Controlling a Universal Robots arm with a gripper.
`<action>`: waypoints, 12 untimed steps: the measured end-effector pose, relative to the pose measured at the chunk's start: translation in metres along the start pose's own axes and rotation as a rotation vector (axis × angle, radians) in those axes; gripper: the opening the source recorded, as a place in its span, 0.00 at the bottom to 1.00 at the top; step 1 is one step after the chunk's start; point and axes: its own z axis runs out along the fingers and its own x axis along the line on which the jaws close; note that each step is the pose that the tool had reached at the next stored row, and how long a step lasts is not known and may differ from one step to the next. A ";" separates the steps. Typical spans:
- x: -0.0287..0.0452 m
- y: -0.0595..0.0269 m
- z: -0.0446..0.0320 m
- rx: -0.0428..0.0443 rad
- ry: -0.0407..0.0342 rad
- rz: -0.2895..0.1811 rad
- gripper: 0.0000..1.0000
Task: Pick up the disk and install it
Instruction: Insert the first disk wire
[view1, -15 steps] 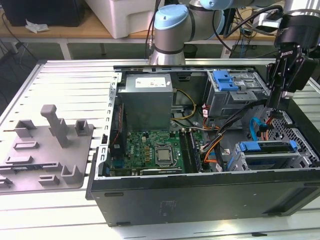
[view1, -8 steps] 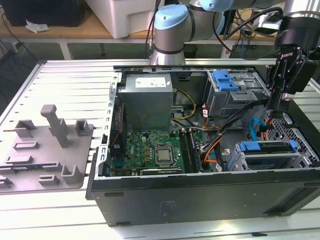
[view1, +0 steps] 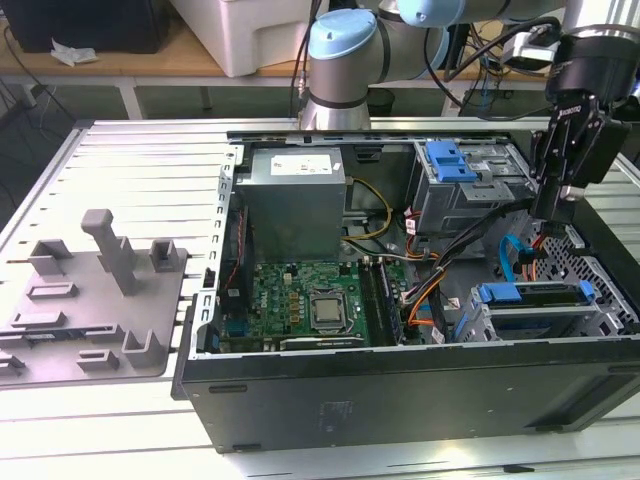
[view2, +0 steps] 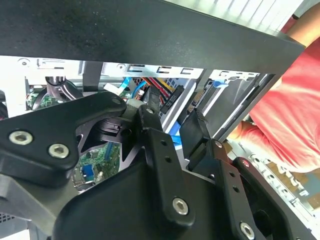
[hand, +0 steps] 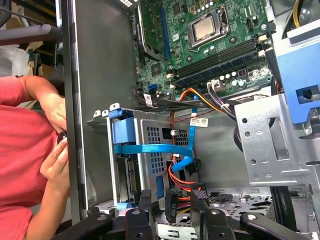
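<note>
Black sheet metal of the open computer case (view1: 400, 400) is being viewed from outside, its drive cage (view1: 500, 325) at lower right being occupied by the disk (view1: 530, 296), seemingly installed already, while the gripper (view1: 560, 205) at upper right is being held spread, empty, over the case.

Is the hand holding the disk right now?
No. In the first wrist view the hand is open and nothing sits between its fingers.

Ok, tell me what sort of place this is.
Probably a robotics lab or workshop: an open computer case sits on a slotted metal table, a robot arm stands at its far side, and a grey holder plate lies beside it.
</note>
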 end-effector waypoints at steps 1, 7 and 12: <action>-0.0004 0.0000 0.0001 0.0006 0.0015 0.001 0.44; -0.0018 -0.0004 0.0014 0.0027 0.0082 0.009 0.44; -0.0026 -0.0005 0.0023 0.0031 0.0140 0.016 0.44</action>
